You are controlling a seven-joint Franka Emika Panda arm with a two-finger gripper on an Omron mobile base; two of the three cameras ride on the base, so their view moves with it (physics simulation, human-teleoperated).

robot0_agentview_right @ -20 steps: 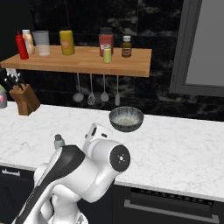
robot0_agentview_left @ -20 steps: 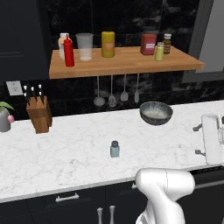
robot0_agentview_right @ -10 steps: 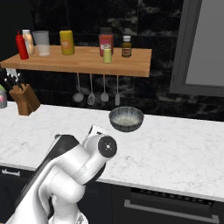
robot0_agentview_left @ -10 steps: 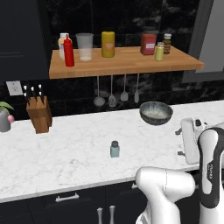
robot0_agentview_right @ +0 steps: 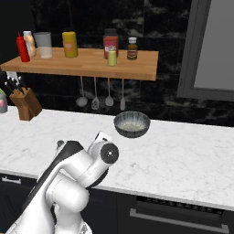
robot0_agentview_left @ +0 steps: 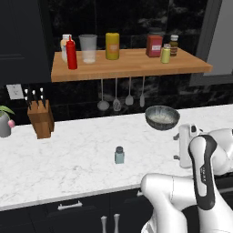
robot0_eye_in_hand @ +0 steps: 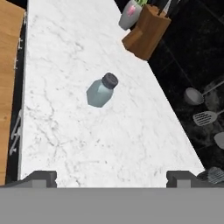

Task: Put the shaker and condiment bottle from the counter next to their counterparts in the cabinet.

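The pale grey-blue shaker (robot0_agentview_left: 119, 155) with its dark cap stands alone on the white marble counter (robot0_agentview_left: 63, 168). In the hand view the shaker (robot0_eye_in_hand: 101, 91) lies ahead of my gripper (robot0_eye_in_hand: 111, 179), well apart from it. The gripper is open, with nothing between its fingertips (robot0_eye_in_hand: 41, 177). On the wooden shelf (robot0_agentview_left: 132, 71) the red squeeze bottle (robot0_agentview_left: 72, 53) stands at the left end, right by the peach bottle (robot0_agentview_left: 66, 43). The yellow-green shaker (robot0_agentview_left: 165, 53) with a silver cap stands near the shelf's right end. My hand (robot0_agentview_left: 185, 145) hangs over the counter, right of the shaker.
A glass cup (robot0_agentview_left: 88, 48), yellow jar (robot0_agentview_left: 112, 46), red canister (robot0_agentview_left: 154, 46) and dark bottle (robot0_agentview_left: 173, 44) share the shelf. A metal bowl (robot0_agentview_left: 161, 117), a knife block (robot0_agentview_left: 40, 119) and a plant pot (robot0_agentview_left: 4, 124) stand on the counter. Utensils (robot0_agentview_left: 122, 98) hang below the shelf.
My arm has swung left from the counter's far right, bringing the hand closer to the shaker. The shaker and the shelf items have not moved.
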